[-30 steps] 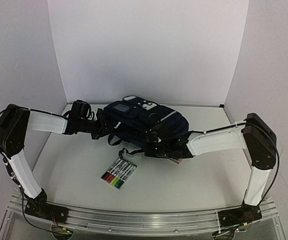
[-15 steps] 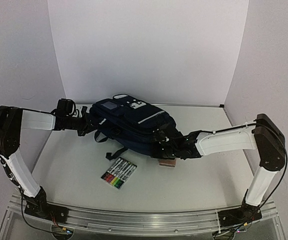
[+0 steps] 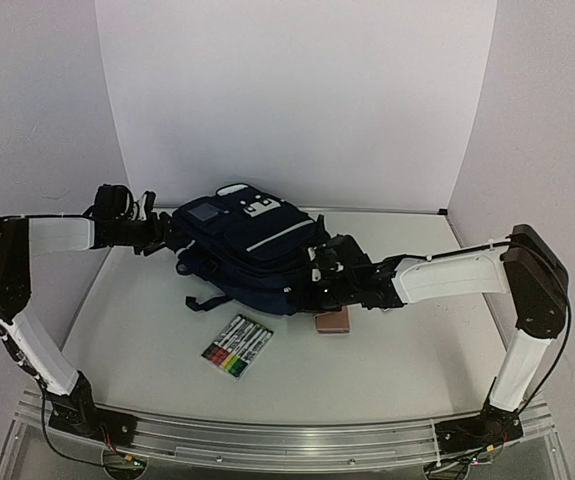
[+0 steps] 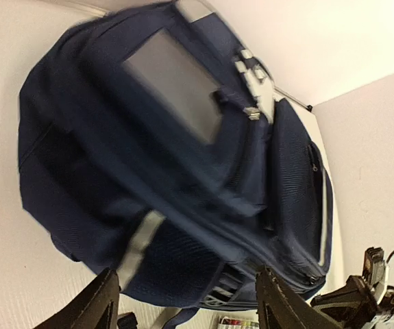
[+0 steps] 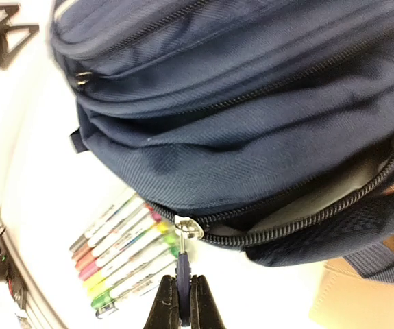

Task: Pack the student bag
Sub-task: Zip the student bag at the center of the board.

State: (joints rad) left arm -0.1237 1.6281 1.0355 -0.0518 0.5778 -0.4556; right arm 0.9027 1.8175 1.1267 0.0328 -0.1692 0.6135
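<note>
A navy backpack (image 3: 252, 245) lies on its side toward the back left of the white table (image 3: 387, 370), between two robot arms. The left wrist camera's view is smeared by blur, so the bag's grey front patch and pale stripes read only as soft shapes, and its top runs out of frame. From above, the right arm's wrist covers the bag's near right corner, and the grip itself cannot be made out there. A tan flat object (image 3: 333, 321), perhaps a small notebook, sits on the table just beside that corner; the right wrist camera catches only part of it, at the frame's edge. A clear pack of coloured markers (image 3: 237, 347) lies just in front of the bag.

The left gripper (image 4: 186, 277) is close to the bag's left end, its fingers (image 4: 90, 305) spread wide with nothing between them. The right gripper (image 5: 182, 281) is pressed together on the dark zip pull (image 5: 182, 264) hanging from a silver slider (image 5: 186, 228). That compartment's zip stands partly open and shows grey lining inside.
</note>
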